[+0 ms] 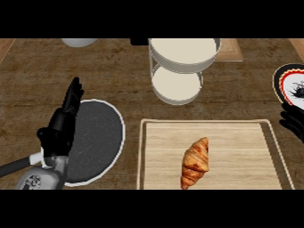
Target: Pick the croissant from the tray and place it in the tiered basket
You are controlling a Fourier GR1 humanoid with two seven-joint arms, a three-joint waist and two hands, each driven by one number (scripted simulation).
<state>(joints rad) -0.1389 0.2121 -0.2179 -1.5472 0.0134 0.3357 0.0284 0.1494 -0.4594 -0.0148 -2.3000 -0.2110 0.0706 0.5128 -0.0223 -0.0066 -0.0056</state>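
The golden-brown, crescent-shaped croissant (195,163) lies on the pale wooden tray (246,133), slightly left of its middle, touched by neither hand. The white two-tier wire basket (180,67) stands behind the tray on the dark wood-grain bench (22,89), and no croissant shows in either tier. By that layout the task looks barely begun: the pick, the lift and the placing all remain.

The black left hand (63,122) stands upright over the left part of a dark round frying pan with a white rim (108,133), its fingers straight and pointing away, holding nothing; it reads as resting. The black right hand (303,129) shows only partly at the view's right edge, just beside the tray's right rim and below a black-rimmed red and white plate (299,89). Its fingers look loosely spread and hold nothing visible.
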